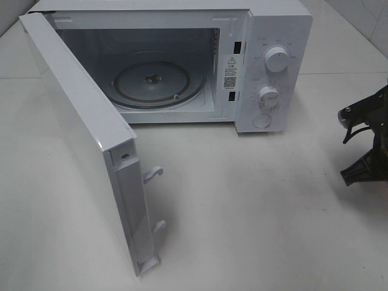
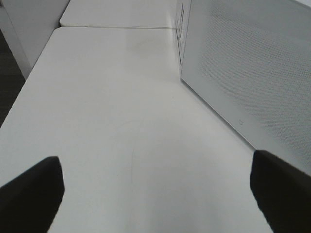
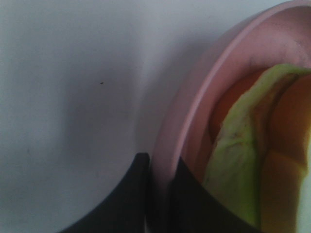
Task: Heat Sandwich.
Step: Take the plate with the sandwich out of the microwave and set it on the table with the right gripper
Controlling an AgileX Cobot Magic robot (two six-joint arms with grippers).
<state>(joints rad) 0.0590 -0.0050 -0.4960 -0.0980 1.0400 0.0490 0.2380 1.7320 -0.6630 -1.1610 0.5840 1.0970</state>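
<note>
In the right wrist view my right gripper (image 3: 160, 167) is shut on the rim of a round pink plate (image 3: 194, 97), one finger outside the rim and one inside. The sandwich (image 3: 238, 165) lies on that plate, showing a pale green leafy layer and tan crust. From the high camera only part of the right arm (image 1: 368, 142) shows at the right edge; plate and sandwich are out of that frame. My left gripper (image 2: 155, 194) is open with bare table between its fingers (image 2: 31, 194), beside the microwave door (image 2: 252, 68).
A white microwave (image 1: 273, 36) stands at the back of the table, its door (image 1: 79, 133) swung wide open toward the front left. Its glass turntable (image 1: 154, 82) holds nothing. Two knobs (image 1: 277, 59) sit on its right panel. White table (image 1: 254, 206) stretches in front.
</note>
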